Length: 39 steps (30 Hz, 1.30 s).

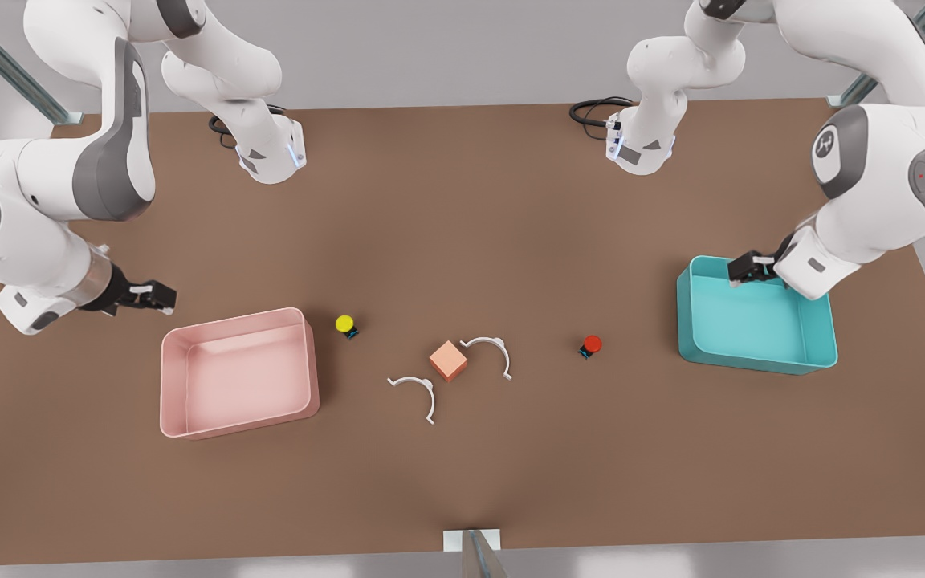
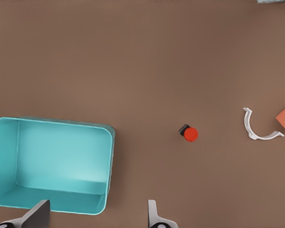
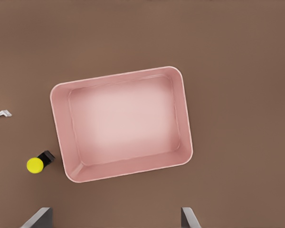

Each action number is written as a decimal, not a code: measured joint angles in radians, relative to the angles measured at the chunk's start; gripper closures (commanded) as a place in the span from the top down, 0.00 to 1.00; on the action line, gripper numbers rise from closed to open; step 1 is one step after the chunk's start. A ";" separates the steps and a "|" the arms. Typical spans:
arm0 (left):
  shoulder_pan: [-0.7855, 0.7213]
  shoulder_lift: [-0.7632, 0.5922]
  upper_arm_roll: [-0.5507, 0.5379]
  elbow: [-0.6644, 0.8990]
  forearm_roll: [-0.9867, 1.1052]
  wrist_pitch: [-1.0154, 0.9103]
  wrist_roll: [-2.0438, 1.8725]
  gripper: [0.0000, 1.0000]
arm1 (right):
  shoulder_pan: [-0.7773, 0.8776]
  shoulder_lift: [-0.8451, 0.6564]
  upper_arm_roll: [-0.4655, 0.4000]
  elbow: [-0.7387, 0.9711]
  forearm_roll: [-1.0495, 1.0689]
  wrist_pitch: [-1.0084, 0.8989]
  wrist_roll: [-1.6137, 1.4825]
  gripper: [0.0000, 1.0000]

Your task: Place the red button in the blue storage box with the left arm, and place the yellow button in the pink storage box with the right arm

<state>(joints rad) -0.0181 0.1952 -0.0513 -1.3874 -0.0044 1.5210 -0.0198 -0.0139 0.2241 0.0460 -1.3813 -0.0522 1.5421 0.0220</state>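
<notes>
Both hands spread, empty: left hand (image 1: 739, 271) over blue storage box (image 1: 820, 341), right hand (image 1: 159, 299) beside pink storage box (image 1: 181, 397). Red button (image 1: 592, 345) and yellow button (image 1: 345, 324) loose on worktop (image 1: 462, 482). Probably light, stiff, slippery-capped; best pinched across black base.

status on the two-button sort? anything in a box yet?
Done: nothing. The blue storage box and pink storage box are both empty.
In hand: nothing. The left gripper hangs open above the blue box; the right gripper hangs open beside the pink box.
Left: the red button and yellow button both sit on the table, so both picks and placements remain.
</notes>
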 measured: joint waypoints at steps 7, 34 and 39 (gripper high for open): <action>-0.255 0.204 -0.013 -0.004 0.001 0.126 0.012 1.00 | 0.033 0.018 0.015 0.000 -0.001 0.050 0.006 1.00; -0.281 0.361 -0.013 -0.597 -0.018 1.047 0.486 0.83 | 0.255 0.179 0.169 -0.544 0.001 0.657 0.143 1.00; -0.280 0.371 -0.013 -0.588 -0.016 1.058 0.523 0.49 | 0.235 0.227 0.169 -0.561 -0.002 0.766 0.159 1.00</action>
<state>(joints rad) -0.2976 0.5658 -0.0643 -1.9750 -0.0208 2.5786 0.5037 0.2213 0.4512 0.2148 -1.9419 -0.0544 2.3077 0.1811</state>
